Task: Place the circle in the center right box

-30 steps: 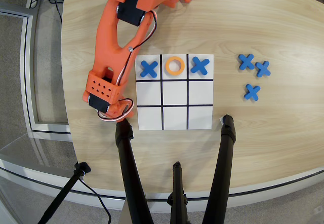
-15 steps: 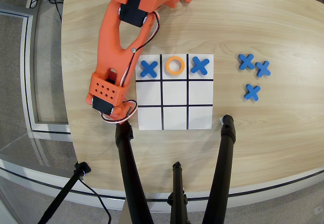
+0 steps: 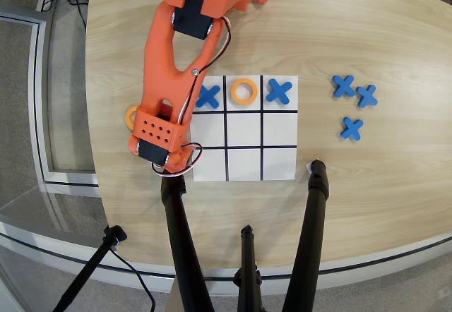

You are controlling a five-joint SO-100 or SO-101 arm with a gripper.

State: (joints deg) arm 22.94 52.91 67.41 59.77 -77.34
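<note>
One orange circle lies in the top middle cell of the white nine-cell board. Part of another orange ring shows on the bare table, left of the arm. The middle row's left cell is empty, with the orange arm overlapping its left edge. My gripper hangs over the board's lower left corner. The wrist body hides its fingers, so its state and anything it holds are hidden. Blue X pieces fill the top left cell and the top right cell.
Three loose blue X pieces lie on the table right of the board. Black tripod legs rise from the near table edge, just below the board. The table edge curves along the left.
The wrist end has moved right and toward the near edge, reaching the board's lower left corner. An orange ring left of the arm has come into sight.
</note>
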